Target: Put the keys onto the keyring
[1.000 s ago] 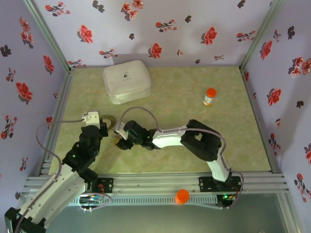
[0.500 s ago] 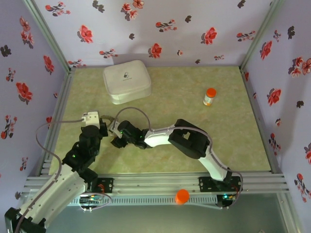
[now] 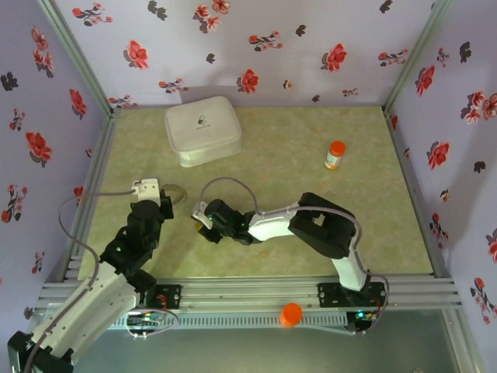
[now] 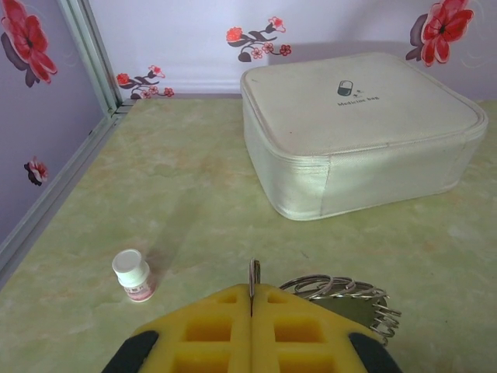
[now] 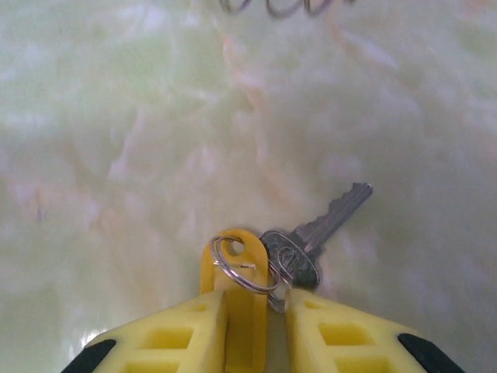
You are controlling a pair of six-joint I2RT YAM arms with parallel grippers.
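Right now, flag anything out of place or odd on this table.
The keyring beside the left claw looks odd: its loops fan apart like a stretched spring instead of lying flat, and what seems one loop stands pinched between the shut claw's pads. Nothing else stands out.

Green marbled table (image 3: 388,210): white medicine bag (image 3: 202,128); orange-capped bottle (image 3: 335,155) to its right; small white bottle (image 4: 132,273) and keys (image 5: 299,260) nearer.

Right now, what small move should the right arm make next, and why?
Probably close the right gripper fully on the yellow tab of the key: the tab sits between its fingers, the key lies flat on the table, and the keyring is apart from it.
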